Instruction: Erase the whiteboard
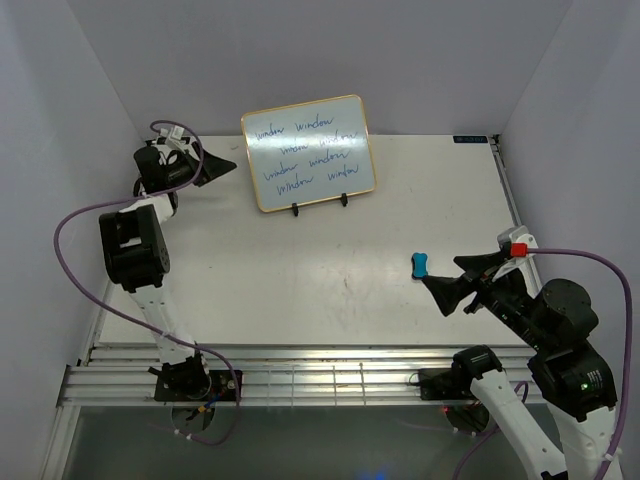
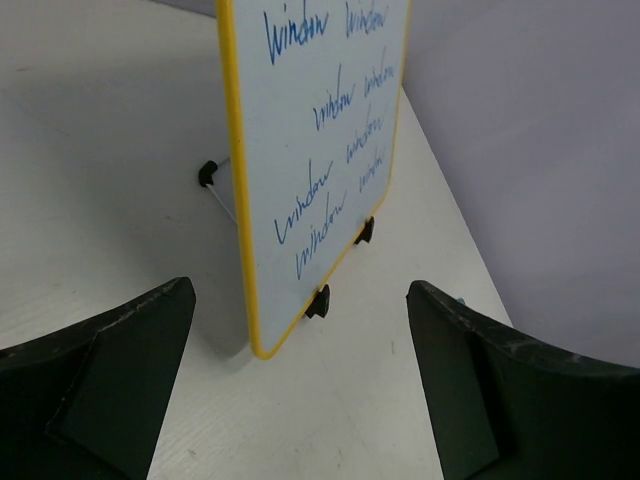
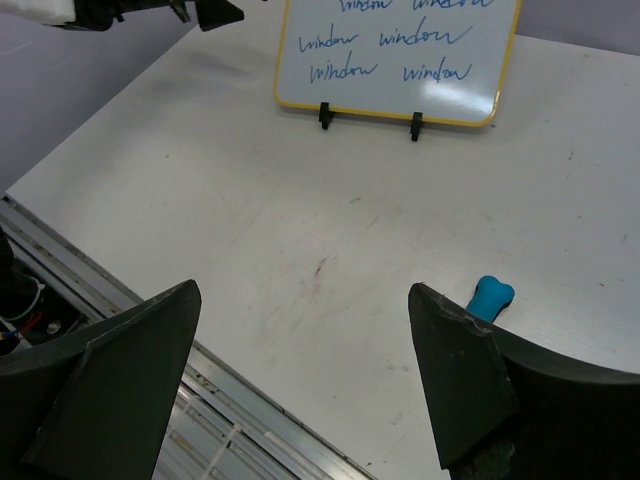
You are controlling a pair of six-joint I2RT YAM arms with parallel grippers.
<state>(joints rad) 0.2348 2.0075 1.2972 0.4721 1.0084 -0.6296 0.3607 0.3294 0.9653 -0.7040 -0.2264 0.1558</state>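
The whiteboard point(image 1: 308, 152) stands upright on a wire easel at the back of the table, its yellow frame around several lines of blue handwriting. My left gripper point(image 1: 222, 166) is open just left of it. In the left wrist view the whiteboard point(image 2: 320, 130) shows at a slant, its lower corner between my wide-apart fingers point(image 2: 120, 370), untouched. My right gripper point(image 1: 442, 272) hangs open at the right front, holding nothing. A small blue eraser point(image 1: 420, 264) lies on the table well below its fingertips, and the right wrist view has the eraser point(image 3: 492, 297) next to the right finger point(image 3: 460, 380), with the whiteboard point(image 3: 400, 50) far ahead.
The easel's black feet point(image 1: 295, 210) rest on the white table point(image 1: 400, 200). An aluminium rail point(image 1: 300, 380) runs along the near edge. Grey walls close in on the left, back and right. Purple cables point(image 1: 70, 230) loop off both arms.
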